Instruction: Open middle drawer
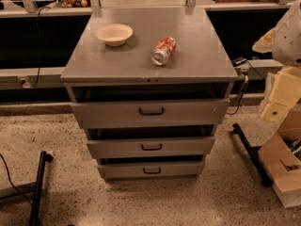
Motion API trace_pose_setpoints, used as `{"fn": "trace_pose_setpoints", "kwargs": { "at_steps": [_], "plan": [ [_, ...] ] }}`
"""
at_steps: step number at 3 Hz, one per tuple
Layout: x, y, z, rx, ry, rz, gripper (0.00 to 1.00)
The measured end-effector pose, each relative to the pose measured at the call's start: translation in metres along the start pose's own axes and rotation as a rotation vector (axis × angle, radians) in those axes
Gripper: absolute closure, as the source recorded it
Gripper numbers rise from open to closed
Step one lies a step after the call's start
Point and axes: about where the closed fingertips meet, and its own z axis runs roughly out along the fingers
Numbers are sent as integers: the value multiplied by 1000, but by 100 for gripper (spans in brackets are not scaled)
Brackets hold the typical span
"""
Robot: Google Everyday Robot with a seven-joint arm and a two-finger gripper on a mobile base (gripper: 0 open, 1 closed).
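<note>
A grey metal cabinet stands in the middle of the camera view with three drawers stacked in its front. The middle drawer has a medium-height flat front and a small black bar handle at its centre. A dark gap shows above its front. The tallest drawer is above it and the shallowest drawer is below it. My gripper is at the right edge of the view, on the cream and white arm parts, well to the right of the cabinet and apart from the handles.
A cream bowl and a soda can lying on its side sit on the cabinet top. Black bars lie on the speckled floor at the left and right. A counter runs behind.
</note>
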Motion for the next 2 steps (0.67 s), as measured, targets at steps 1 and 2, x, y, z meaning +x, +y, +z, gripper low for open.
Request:
{"fn": "trace_pose_setpoints", "kwargs": {
  "at_steps": [1, 2],
  "plan": [
    [0, 0, 0, 0, 0, 0, 0],
    [-11, 4, 40, -19, -32, -13, 0]
  ]
}}
